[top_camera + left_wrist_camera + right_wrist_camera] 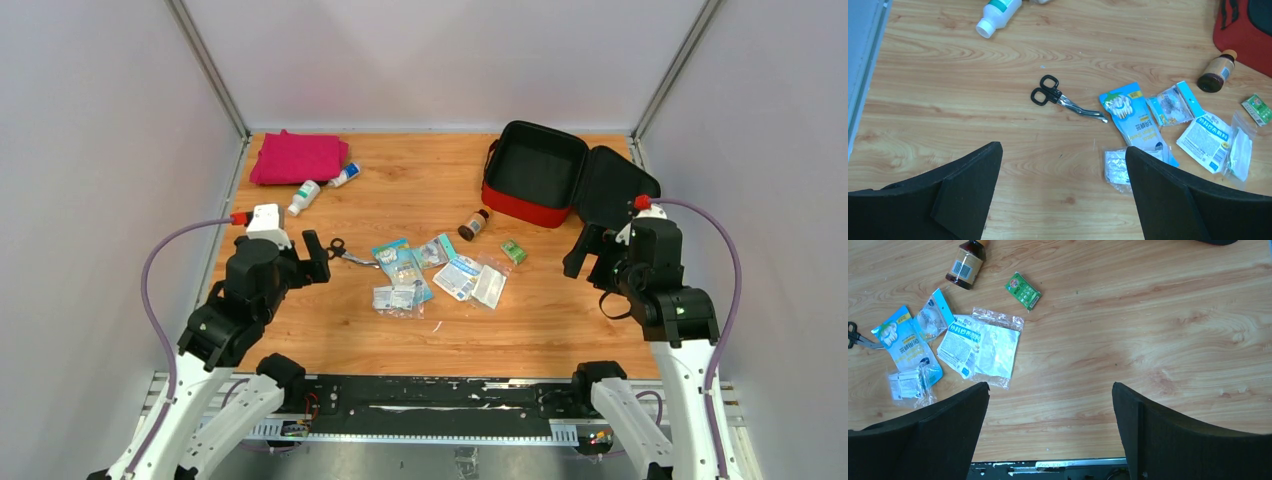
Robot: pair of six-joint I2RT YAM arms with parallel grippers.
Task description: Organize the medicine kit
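Observation:
The medicine kit (530, 175), a red case with black lining, lies open at the back right; one red corner (1243, 35) shows in the left wrist view. Loose supplies lie mid-table: black-handled scissors (345, 252) (1063, 97), a blue packet (400, 265) (1130, 117) (905, 345), a gauze packet (458, 277) (959, 345), a brown bottle (474, 224) (966, 263) and a green sachet (514, 251) (1023, 290). My left gripper (300, 262) (1063, 147) hangs open left of the scissors, holding nothing. In front of the case lid, my right gripper (590, 255) (1050, 385) is open and empty over bare wood.
A folded pink cloth (298, 158) lies at the back left, with a white bottle (303, 197) (998, 15) and a small tube (344, 176) beside it. A clear bag (490, 285) (998, 347) and a foil pouch (393, 298) (1115, 167) lie among the packets. Grey walls close in three sides.

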